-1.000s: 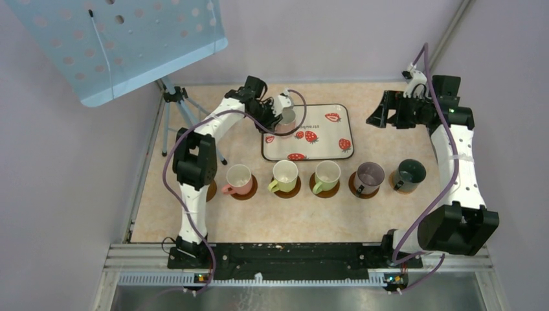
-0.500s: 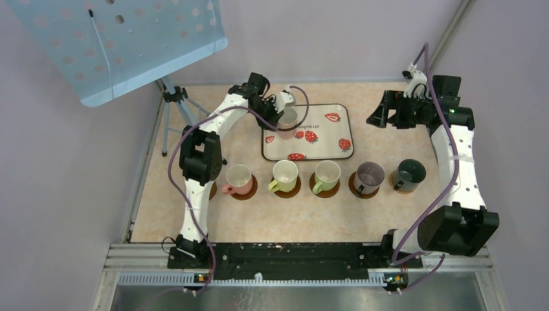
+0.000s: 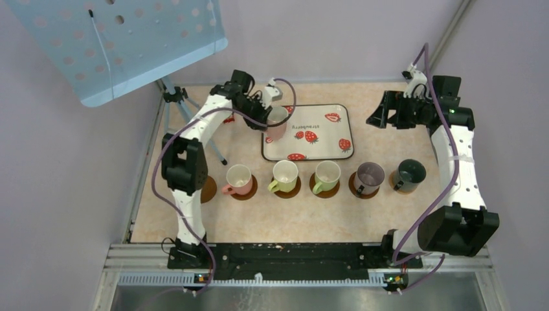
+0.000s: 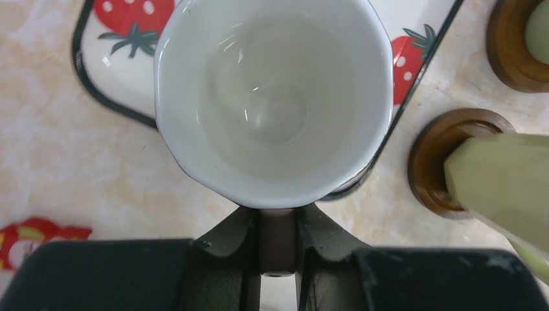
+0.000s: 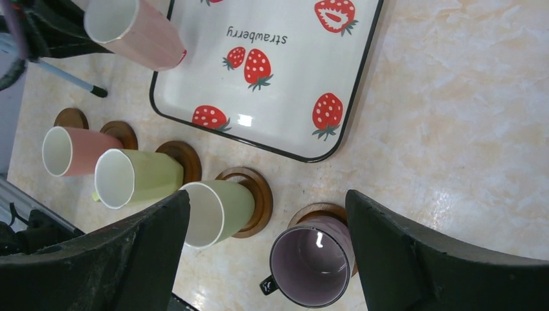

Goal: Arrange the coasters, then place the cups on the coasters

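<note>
My left gripper (image 3: pixel 264 111) is shut on the handle of a pink cup (image 3: pixel 277 122), which hangs over the left edge of the strawberry tray (image 3: pixel 324 137). In the left wrist view the handle sits clamped in the left gripper (image 4: pixel 278 223), below the cup's white inside (image 4: pixel 275 97). Five cups stand on brown coasters in a row: pink (image 3: pixel 238 176), light green (image 3: pixel 285 173), light green (image 3: pixel 327 173), purple (image 3: pixel 369 175), dark green (image 3: pixel 410 173). One bare coaster (image 3: pixel 209 189) lies at the row's left end, half behind the left arm. My right gripper (image 3: pixel 382 111) is open at the back right; the wrist view shows the right gripper (image 5: pixel 267 194) high above the purple cup (image 5: pixel 311 265).
A tripod (image 3: pixel 175 103) carrying a blue perforated board (image 3: pixel 123 45) stands at the back left, close to the left arm. A small red strawberry shape (image 4: pixel 32 233) lies on the table left of the tray. Walls close in the left, back and right sides.
The left gripper has shut on the pink cup's handle and carried the cup a little left, from over the tray towards its left edge. The right arm has not moved.
</note>
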Robot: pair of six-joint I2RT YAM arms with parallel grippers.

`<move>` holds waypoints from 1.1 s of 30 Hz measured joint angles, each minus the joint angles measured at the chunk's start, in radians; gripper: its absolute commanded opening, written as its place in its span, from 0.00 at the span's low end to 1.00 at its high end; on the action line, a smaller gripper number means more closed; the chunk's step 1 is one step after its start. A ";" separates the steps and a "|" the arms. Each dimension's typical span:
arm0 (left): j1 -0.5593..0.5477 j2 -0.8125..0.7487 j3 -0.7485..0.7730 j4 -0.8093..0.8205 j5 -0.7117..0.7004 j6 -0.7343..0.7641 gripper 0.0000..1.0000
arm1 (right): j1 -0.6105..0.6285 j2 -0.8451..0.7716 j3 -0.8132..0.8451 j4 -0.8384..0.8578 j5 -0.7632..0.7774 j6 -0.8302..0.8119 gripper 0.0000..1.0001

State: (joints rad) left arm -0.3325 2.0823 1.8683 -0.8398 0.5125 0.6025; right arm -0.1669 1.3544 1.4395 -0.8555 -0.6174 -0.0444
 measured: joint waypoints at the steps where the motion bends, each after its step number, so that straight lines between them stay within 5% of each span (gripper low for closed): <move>1: 0.012 -0.039 -0.026 0.002 0.004 -0.005 0.00 | 0.000 0.000 0.000 0.000 -0.002 0.000 0.88; 9: 0.168 -0.381 -0.196 0.015 0.094 0.006 0.00 | 0.000 -0.019 0.000 0.005 -0.032 0.000 0.87; 21: 0.605 -0.734 -0.394 -0.223 0.262 0.241 0.00 | 0.000 -0.036 -0.040 0.023 -0.074 0.000 0.86; 33: 0.807 -0.868 -0.613 -0.412 0.313 0.518 0.00 | 0.000 -0.061 -0.080 0.022 -0.093 -0.002 0.86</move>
State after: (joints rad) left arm 0.4744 1.2144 1.2556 -1.2522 0.8257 1.1202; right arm -0.1665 1.2938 1.3590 -0.8337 -0.7101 -0.0460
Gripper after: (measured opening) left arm 0.243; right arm 0.861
